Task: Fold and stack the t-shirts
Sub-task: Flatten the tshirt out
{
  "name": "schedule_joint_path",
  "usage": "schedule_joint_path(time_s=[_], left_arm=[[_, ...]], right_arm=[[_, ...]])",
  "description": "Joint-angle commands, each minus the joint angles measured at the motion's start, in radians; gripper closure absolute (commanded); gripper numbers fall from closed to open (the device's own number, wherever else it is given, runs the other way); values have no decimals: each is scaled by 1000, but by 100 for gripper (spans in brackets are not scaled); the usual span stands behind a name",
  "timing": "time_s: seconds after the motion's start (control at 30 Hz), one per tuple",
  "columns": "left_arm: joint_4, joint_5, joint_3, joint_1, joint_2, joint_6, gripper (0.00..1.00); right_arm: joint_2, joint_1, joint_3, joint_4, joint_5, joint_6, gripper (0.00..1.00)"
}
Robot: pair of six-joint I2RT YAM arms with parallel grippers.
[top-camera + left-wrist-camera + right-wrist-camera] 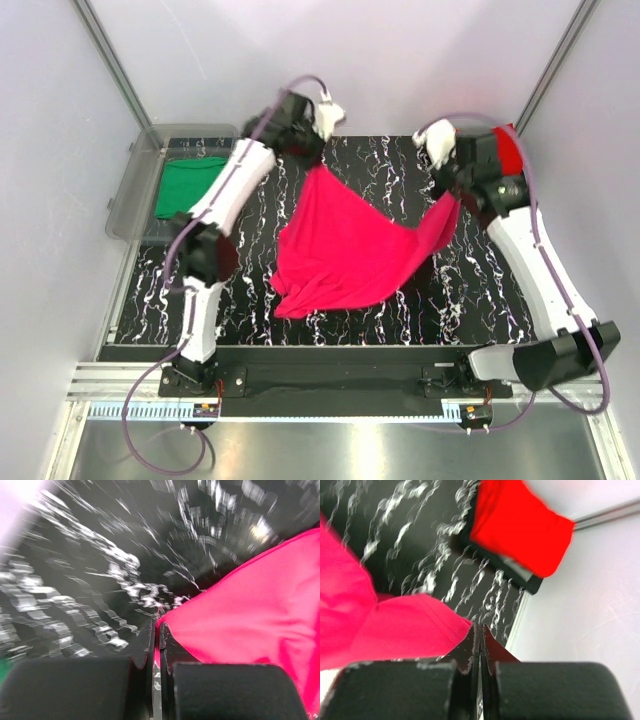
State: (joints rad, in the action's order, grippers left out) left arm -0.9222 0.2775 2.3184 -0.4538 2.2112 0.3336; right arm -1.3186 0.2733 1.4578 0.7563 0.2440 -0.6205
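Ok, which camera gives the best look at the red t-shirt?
The right wrist view: the red t-shirt fills its upper middle, unobstructed. The top external view shows only a sliver behind the right arm; the left wrist view shows none of it.

Looks like a lab robot cell I'm in: plain white walls point(380, 60), aluminium frame post point(110, 62) upper left, slotted metal rail point(110, 385) along the bottom.

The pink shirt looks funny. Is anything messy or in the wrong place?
The pink shirt hangs stretched between the left gripper and right gripper, its lower edge crumpled on the table. The red shirt seems to poke over the table's far right corner.
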Motion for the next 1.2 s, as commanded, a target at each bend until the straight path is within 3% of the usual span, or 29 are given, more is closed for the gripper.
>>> schedule_joint_path(time_s=[0.0, 0.2, 0.37, 0.57, 0.7, 1.0, 1.17], left_arm=[[43, -3, -19, 18, -247, -13, 100], [45, -58, -69, 70, -474, -37, 100], [52, -89, -145, 101, -594, -56, 100], [74, -103, -74, 118, -665, -71, 100], [95, -81, -74, 118, -726, -51, 100], [97, 0, -148, 118, -872, -19, 100], [95, 20, -180, 118, -947, -4, 100]], right_arm=[[-73, -81, 150, -86, -38, 132, 100], [-253, -170, 412, -78, -233, 338, 100], [-413, -247, 755, -32, -331, 577, 100], [-392, -255, 924, -32, -436, 593, 100], [-309, -255, 934, -28, -480, 507, 100], [1, -255, 699, -52, -575, 417, 100], [140, -255, 595, -90, -549, 367, 100]])
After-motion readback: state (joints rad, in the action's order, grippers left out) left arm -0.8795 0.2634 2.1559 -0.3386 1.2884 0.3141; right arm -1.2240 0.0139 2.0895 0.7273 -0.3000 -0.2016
